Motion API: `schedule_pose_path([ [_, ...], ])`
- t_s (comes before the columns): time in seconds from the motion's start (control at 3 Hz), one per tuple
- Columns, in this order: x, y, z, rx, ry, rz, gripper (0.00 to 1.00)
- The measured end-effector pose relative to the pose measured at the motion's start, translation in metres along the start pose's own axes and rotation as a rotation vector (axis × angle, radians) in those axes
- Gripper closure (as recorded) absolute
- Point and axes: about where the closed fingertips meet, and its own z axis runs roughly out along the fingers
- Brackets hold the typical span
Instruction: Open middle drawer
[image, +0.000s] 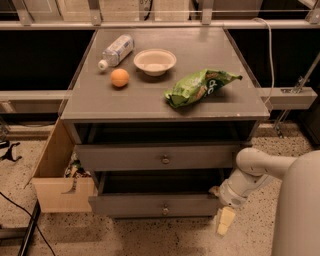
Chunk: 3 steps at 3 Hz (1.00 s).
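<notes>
The middle drawer (125, 157) is the grey flat front with a small round metal knob (165, 160), below the dark top slot of the grey cabinet. It stands a little forward of the cabinet frame. Below it is another grey drawer front (130, 205) with its own knob, also standing forward. My gripper (223, 223) hangs low at the cabinet's right front corner, pointing down toward the floor, to the right of the lower drawer and below the middle drawer's right end. It holds nothing that I can see.
On the cabinet top (150, 100) lie a plastic bottle (116, 50), a white bowl (155, 61), an orange (119, 77) and a green chip bag (199, 87). An open wooden box (62, 192) stands at the cabinet's left. A black cable (25, 225) runs across the floor.
</notes>
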Motion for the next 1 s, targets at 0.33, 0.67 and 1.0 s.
schedule_pose_path([
  [0.33,-0.001,0.001,-0.002,0.0,0.0,0.001,0.0],
  [0.67,0.006,0.016,-0.008,-0.034,0.006,0.043,0.0],
  [1.0,0.017,0.039,-0.018,-0.086,0.007,0.112,0.0],
])
